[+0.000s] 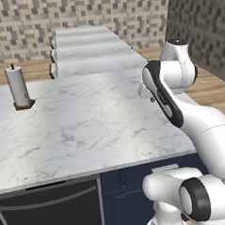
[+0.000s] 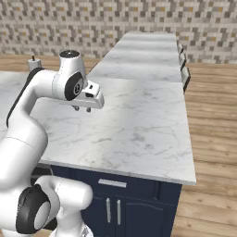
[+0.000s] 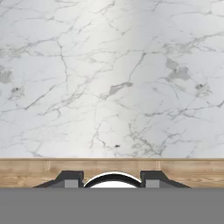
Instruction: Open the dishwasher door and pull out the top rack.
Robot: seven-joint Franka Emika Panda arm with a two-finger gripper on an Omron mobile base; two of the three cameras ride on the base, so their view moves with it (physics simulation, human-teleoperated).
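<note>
Claw (image 2: 85, 109) is hovering above the marble tabletop (image 1: 87, 125), fingers spread, gripping nothing. Dishwasher door (image 1: 49, 210) is sitting shut, low at the front, well below and left of the claw, its bar handle (image 1: 49, 201) running horizontally. Top rack is staying hidden behind it.

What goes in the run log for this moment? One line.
dishwasher door: shut | top rack: unseen | gripper: open, above marble counter | stage: not started
</note>
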